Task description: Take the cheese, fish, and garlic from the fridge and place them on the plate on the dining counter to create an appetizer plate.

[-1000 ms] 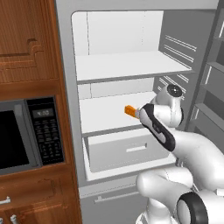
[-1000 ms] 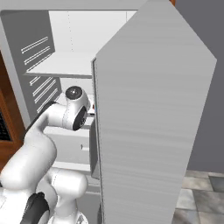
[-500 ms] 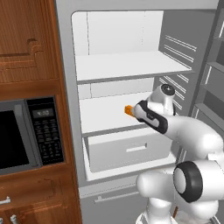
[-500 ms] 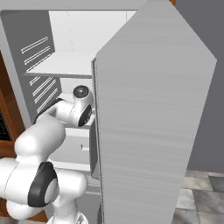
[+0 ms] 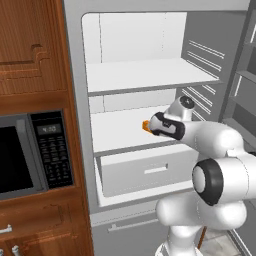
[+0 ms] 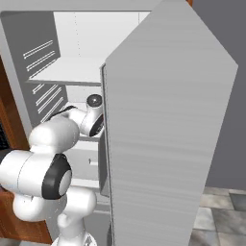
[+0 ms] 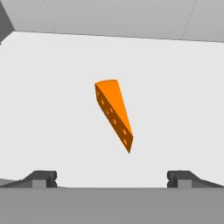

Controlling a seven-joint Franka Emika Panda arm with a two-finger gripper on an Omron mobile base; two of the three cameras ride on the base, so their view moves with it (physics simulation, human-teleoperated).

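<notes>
The cheese [image 7: 113, 113], an orange wedge with small holes along its side, lies on the white middle shelf [image 5: 125, 131] of the open fridge [image 5: 150, 75], its thin tip pointing toward 5 o'clock in the hand view. The fingers [image 7: 43, 178] stand wide apart at 7 and 5 o'clock of that view, gripping nothing, with the cheese ahead between them and untouched. In the left base view the microwave [image 5: 30, 152] sits at 9 o'clock of the fridge, and the cheese [image 5: 146, 126] peeks out beside the arm's dark wrist.

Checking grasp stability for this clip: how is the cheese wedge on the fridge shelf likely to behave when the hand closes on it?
The cheese looks like a stiff block, so it probably won't sag. Its tapered sides may let it squirt out toward the wide end. Lying flat on the white shelf, it seems unlikely to roll. The hand is open.
</notes>
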